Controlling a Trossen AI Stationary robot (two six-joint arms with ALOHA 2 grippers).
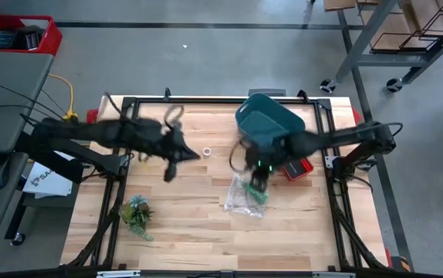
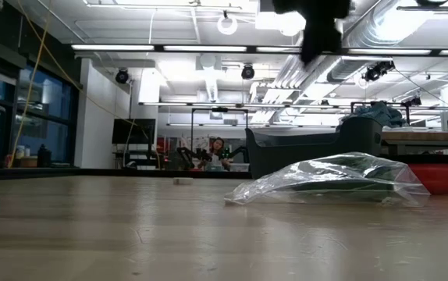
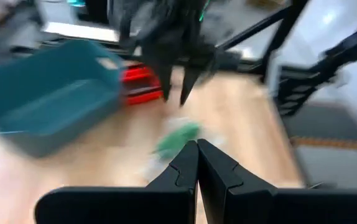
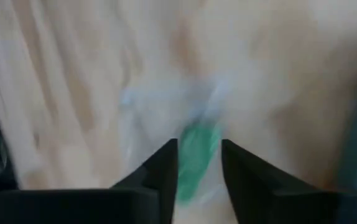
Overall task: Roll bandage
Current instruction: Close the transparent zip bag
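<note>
I reckon I'm at the very start: the bandage (image 1: pixel 257 194) has to come out of its clear plastic bag (image 1: pixel 245 199) before any rolling can begin. My right end effector (image 1: pixel 256 182) hangs well above the bag, fingers apart, and in its wrist view the green shows in the gap between them. My left end effector (image 1: pixel 169 173) hovers over bare wood left of centre with its fingers together, pointing towards the bag. The next move, as I judge it, calls for lowering the right arm and pinching either the bag's edge or the fabric through it, with the left coming across to hold the plastic down so it doesn't slide. The bandage shows as a bright green bunch inside the crumpled bag, lying on the worktop (image 1: pixel 198 224) just in front of the teal bin (image 1: pixel 268 120); I can't tell whether it is loose or partly rolled.
</note>
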